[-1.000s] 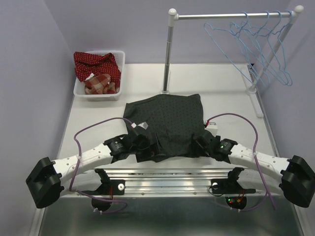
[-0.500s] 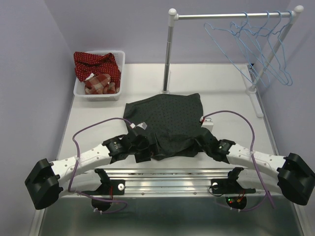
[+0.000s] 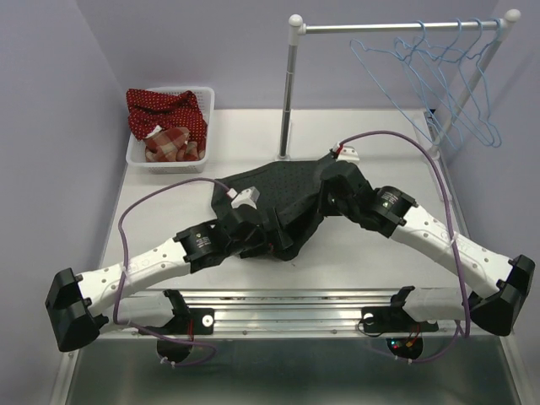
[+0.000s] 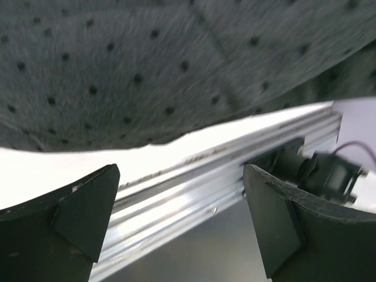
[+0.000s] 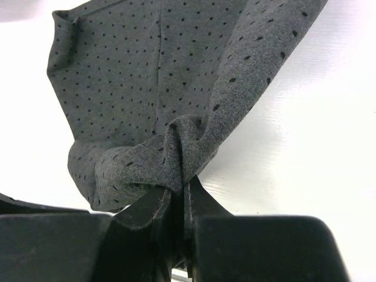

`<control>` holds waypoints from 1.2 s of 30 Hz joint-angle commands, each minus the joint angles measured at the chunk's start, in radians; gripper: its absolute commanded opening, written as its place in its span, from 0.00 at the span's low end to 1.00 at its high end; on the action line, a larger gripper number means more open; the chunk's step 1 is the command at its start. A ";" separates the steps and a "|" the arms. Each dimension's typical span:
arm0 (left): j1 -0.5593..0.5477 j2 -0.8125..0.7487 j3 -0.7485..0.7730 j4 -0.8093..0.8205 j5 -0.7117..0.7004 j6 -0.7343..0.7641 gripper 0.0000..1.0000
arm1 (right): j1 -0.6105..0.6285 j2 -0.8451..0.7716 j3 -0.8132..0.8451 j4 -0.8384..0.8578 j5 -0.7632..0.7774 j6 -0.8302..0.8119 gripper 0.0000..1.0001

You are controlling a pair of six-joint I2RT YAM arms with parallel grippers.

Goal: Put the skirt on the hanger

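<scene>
The skirt (image 3: 287, 190) is lying crumpled in the middle of the surface (image 3: 396, 253), between the two arms, and the pick-up is under way. The right arm (image 3: 422, 228) is reaching in at the far right part of the cloth. Its jaws are pinching down narrow on a bunched knot of charcoal fabric. The right wrist view is making that plain, with the folds squeezed between the two tips and the rest of the cloth spreading away over the surface. The left arm (image 3: 160, 257) is sitting at the near left edge of the skirt, its jaws standing wide and holding nothing.

I'm reading this as the grasping step, only half done: one side is being gripped, the other not yet. The hanger (image 3: 396, 95) is dangling with its twins from the rack bar (image 3: 396, 27) at the far right, well apart from the skirt. Next, I'd say, the left jaws are going to need to close on the edge in front of them so the cloth can be lifted and spread.

The overhead view is partly hiding both sets of jaws under the wrists. The left wrist view is supplying what it cannot: dotted cloth beyond the open tips, not between them, and the aluminium base rail (image 4: 205, 176) behind. Only the overhead view is showing the hangers at all.
</scene>
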 commanded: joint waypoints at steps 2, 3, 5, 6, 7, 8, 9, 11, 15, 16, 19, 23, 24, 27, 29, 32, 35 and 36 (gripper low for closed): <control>-0.025 0.040 0.118 -0.069 -0.240 0.019 0.99 | -0.006 0.044 0.146 -0.122 -0.020 -0.040 0.01; -0.037 0.066 0.148 -0.105 -0.264 0.012 0.99 | -0.006 0.047 0.161 -0.122 -0.028 -0.050 0.01; -0.054 0.098 0.181 -0.148 -0.336 -0.020 0.99 | -0.006 0.053 0.197 -0.117 -0.045 -0.055 0.01; -0.063 0.135 0.214 -0.196 -0.356 -0.034 0.99 | -0.006 0.061 0.210 -0.117 -0.048 -0.060 0.01; -0.077 0.158 0.237 -0.222 -0.390 -0.054 0.99 | -0.006 0.065 0.223 -0.120 -0.054 -0.066 0.01; -0.086 0.182 0.259 -0.246 -0.408 -0.065 0.99 | -0.006 0.070 0.235 -0.124 -0.056 -0.067 0.01; -0.095 0.230 0.306 -0.300 -0.430 -0.080 0.99 | -0.006 0.079 0.261 -0.131 -0.059 -0.070 0.01; -0.124 0.300 0.380 -0.399 -0.490 -0.135 0.99 | -0.006 0.088 0.290 -0.133 -0.065 -0.078 0.01; -0.132 0.412 0.483 -0.671 -0.588 -0.339 0.99 | -0.006 0.081 0.303 -0.130 -0.082 -0.083 0.01; -0.132 0.429 0.497 -0.716 -0.600 -0.365 0.99 | -0.006 0.075 0.304 -0.127 -0.086 -0.086 0.01; -0.132 0.471 0.504 -0.779 -0.597 -0.390 0.99 | -0.006 0.067 0.315 -0.128 -0.069 -0.092 0.01; -0.117 0.437 0.423 -0.777 -0.564 -0.418 0.99 | -0.006 0.056 0.344 -0.148 -0.017 -0.106 0.01; -0.111 0.423 0.402 -0.777 -0.559 -0.428 0.99 | -0.006 0.055 0.353 -0.148 -0.005 -0.107 0.01; -0.068 0.364 0.299 -0.755 -0.537 -0.439 0.99 | -0.006 0.048 0.384 -0.166 0.023 -0.127 0.01; -0.042 0.338 0.250 -0.741 -0.514 -0.429 0.99 | -0.006 0.044 0.398 -0.170 0.039 -0.138 0.01; -0.003 0.298 0.178 -0.716 -0.492 -0.410 0.99 | -0.015 0.044 0.425 -0.180 0.064 -0.153 0.01; 0.020 0.259 0.142 -0.699 -0.484 -0.396 0.99 | -0.024 0.047 0.445 -0.188 0.084 -0.165 0.01; 0.024 0.244 0.133 -0.701 -0.482 -0.395 0.99 | -0.034 0.050 0.451 -0.191 0.090 -0.170 0.01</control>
